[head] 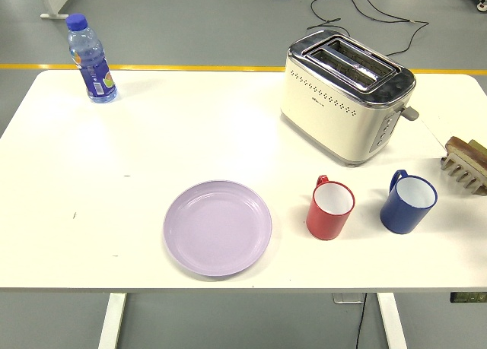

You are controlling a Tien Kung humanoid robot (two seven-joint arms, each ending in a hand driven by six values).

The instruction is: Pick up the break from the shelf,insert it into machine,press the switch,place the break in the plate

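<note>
A cream and chrome toaster [346, 96] stands at the back right of the white table, its two top slots showing nothing inside and its lever [411, 113] on the right end. A lilac plate [218, 227] lies bare near the front middle. At the right edge a wooden rack [466, 165] is partly cut off, with a brown slice of bread [463, 144] on it. Neither robot hand appears in the head view.
A red mug [330, 207] and a blue mug [408, 203] stand between the plate and the rack, in front of the toaster. A blue-capped water bottle [91, 58] stands at the back left. Cables lie on the floor beyond the table.
</note>
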